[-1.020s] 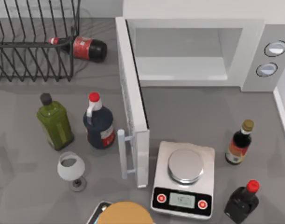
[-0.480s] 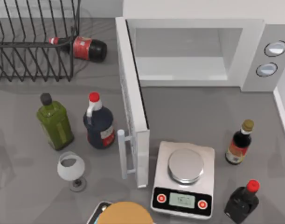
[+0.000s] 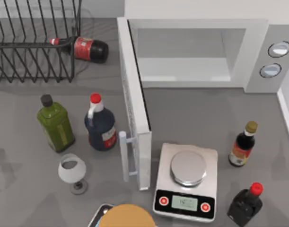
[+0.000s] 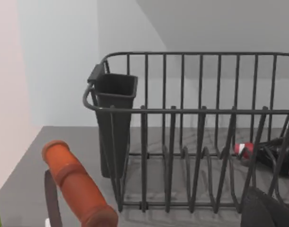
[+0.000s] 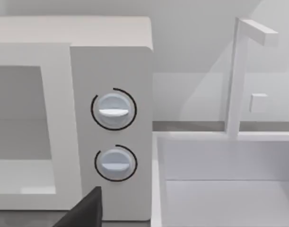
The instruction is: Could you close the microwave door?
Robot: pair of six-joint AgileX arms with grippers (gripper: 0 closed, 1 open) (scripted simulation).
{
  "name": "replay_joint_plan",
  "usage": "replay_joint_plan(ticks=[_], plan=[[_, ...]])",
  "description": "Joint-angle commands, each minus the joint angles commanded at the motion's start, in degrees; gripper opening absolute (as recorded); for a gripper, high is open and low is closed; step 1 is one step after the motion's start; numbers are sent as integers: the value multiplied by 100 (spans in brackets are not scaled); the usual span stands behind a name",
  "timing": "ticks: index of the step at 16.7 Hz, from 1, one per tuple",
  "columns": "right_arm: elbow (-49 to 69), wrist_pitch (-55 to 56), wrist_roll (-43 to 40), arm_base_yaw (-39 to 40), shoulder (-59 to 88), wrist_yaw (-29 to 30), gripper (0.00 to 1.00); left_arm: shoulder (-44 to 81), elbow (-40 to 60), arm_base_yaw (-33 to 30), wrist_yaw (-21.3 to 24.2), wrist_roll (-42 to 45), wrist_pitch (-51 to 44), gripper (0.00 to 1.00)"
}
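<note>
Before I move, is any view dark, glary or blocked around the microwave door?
Top view: evenly lit, no glare; the microwave door stands open with its handle plain to see, and soft shadows lie on the table. Right wrist view: bright, the microwave and its knobs clear. Left wrist view: lit well, looking at the dish rack.

grey table (image 3: 196, 113), pale walls (image 4: 59, 56), white sink (image 5: 220, 189) at right

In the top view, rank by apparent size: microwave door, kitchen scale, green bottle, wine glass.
1. microwave door, largest
2. kitchen scale
3. green bottle
4. wine glass, smallest

The door stands open, edge-on to the camera, so its full face is not shown.
</note>
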Motion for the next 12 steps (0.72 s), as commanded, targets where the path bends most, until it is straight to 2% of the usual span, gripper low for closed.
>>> replay_joint_plan(ticks=[2,7,9,12], plan=[[0,0,0,0,0,0,100,96,1,206,207,3,82,0],[0,0,0,0,0,0,100,89,-6,199,199,5,79,0],[0,0,0,0,0,0,100,179,135,15,57,-113,58,0],[0,0,0,0,0,0,100,544,611,-710,-485,-529,-162,0]])
